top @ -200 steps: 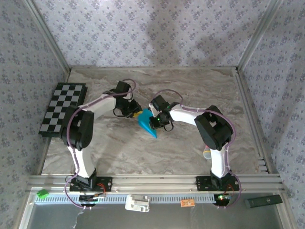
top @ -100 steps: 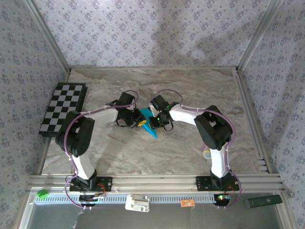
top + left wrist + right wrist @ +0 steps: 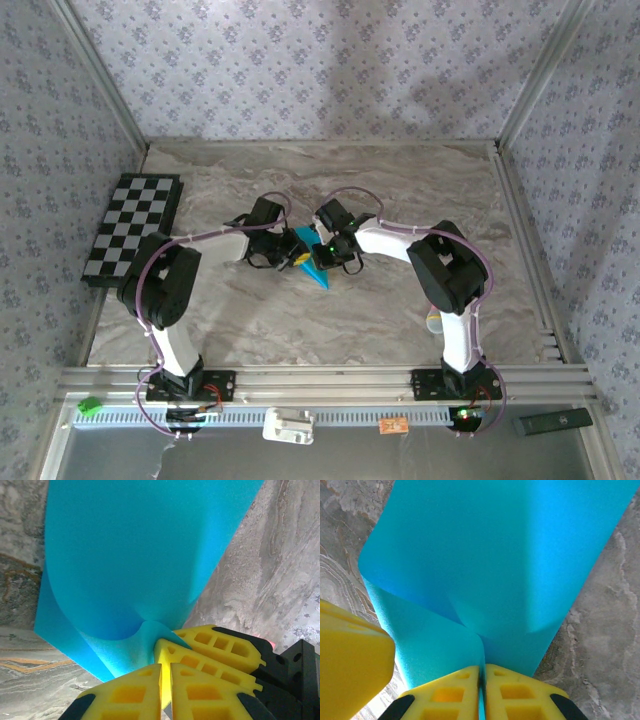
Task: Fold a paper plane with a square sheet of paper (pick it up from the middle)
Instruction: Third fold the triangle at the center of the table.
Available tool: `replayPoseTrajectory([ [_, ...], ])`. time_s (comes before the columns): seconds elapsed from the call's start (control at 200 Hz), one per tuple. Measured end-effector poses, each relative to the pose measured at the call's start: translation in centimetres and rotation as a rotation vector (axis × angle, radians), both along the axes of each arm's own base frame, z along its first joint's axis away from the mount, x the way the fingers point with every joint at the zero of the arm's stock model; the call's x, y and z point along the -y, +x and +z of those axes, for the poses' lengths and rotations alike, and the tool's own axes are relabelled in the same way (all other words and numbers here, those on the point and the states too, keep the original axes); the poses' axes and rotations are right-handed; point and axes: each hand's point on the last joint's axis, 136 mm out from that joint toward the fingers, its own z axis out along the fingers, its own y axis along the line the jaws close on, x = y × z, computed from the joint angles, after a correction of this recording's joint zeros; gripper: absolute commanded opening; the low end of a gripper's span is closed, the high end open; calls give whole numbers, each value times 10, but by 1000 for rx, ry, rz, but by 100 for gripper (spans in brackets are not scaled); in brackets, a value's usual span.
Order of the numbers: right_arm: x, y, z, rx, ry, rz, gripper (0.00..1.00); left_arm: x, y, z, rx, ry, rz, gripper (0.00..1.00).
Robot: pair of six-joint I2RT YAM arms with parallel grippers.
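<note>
Clearly past the flat-square stage. Seen from above as a loosely folded teal-blue sheet, kite-shaped with one sharp tip, on or just above the marbled tabletop [image 3: 400, 190]; cannot tell which. Gripped near the middle by the right gripper only, the left gripper [image 3: 287, 257] close beside it, with the tip pointing away from both sets of jaws.

From the right wrist: jaws clenched, a thin blue edge nipped in the seam between the yellow fingers [image 3: 515, 692], the rest fanning out ahead of the fingertips in two curved layers. Just to the left of those jaws, one yellow finger of the other gripper.

From the left wrist: jaws pressed together as well, with the paper puckering down to a point right at the other gripper's fingertips, so apparently not grasping it yet. Hard against those jaws on their right side, a finger of the right gripper.

Judged done: picking up the sheet by its middle. Judged in hand: pressing the two halves together along the centre line. Probably left: sharpening that crease, making the nose folds, turning down the wings, and releasing the finished plane.
</note>
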Motion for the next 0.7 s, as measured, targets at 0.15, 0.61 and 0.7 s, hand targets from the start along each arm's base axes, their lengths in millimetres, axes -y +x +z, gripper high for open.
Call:
replayPoseTrajectory([
  [0.15,0,0,0,0,-1,0,12,0,0,0,0,0,0,12],
  [0.61,0,0,0,-2,-2,0,12,-2,-3,-13,-22,23,-6,9],
  [0.7,0,0,0,-4,-3,0,12,-3,-3,-15,-25,27,-6,9],
])
